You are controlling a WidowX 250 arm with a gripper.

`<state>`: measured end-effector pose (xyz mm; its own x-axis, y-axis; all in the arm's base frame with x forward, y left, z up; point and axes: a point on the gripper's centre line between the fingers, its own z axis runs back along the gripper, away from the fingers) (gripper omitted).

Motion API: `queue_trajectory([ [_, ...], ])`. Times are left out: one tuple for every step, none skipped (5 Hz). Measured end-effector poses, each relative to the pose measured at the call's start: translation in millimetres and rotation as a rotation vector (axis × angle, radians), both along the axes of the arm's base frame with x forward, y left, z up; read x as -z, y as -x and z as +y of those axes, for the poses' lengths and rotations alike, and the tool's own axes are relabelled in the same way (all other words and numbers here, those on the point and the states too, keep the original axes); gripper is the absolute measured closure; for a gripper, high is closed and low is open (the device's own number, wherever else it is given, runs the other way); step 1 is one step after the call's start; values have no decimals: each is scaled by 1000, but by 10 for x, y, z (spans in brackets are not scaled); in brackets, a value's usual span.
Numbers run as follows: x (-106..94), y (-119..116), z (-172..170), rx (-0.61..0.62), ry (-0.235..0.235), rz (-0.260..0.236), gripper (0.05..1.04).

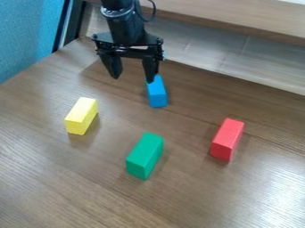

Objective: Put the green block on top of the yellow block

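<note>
The step in hand, by all appearances, was to fetch the green block (pixel 144 156), which lay on the counter (pixel 77 187) well out from the jaws, toward the camera. It called for moving clear of the blue block (pixel 157 92), which one jaw tip overlapped in the view, whether touching or not I could not tell, then coming over the green block and turning a little so the jaws straddled its narrow width. A centred, level grip seemed best, since a crooked one would likely have tipped it on release. The yellow block (pixel 81 116) sat nearer the jaws, toward the camera and the view's left, its long top making a narrow seat that wanted a slow, aligned lowering. The red block (pixel 227 139) lay off to the jaws' other side. The arm (pixel 124 24) hung down from the top edge, its jaws pointing downward, wide apart and empty.
</note>
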<state>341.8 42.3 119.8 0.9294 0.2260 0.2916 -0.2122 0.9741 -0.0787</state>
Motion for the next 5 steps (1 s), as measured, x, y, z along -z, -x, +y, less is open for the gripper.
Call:
queue_trajectory([
  [106, 25, -13, 0, 11, 31, 83],
  [227, 100, -76, 13, 43, 47, 83],
  [293, 153, -135, 12, 51, 67, 83],
  [296, 268, -293, 44, 57, 80, 83],
  [419, 413, -427, 74, 71, 120, 83],
])
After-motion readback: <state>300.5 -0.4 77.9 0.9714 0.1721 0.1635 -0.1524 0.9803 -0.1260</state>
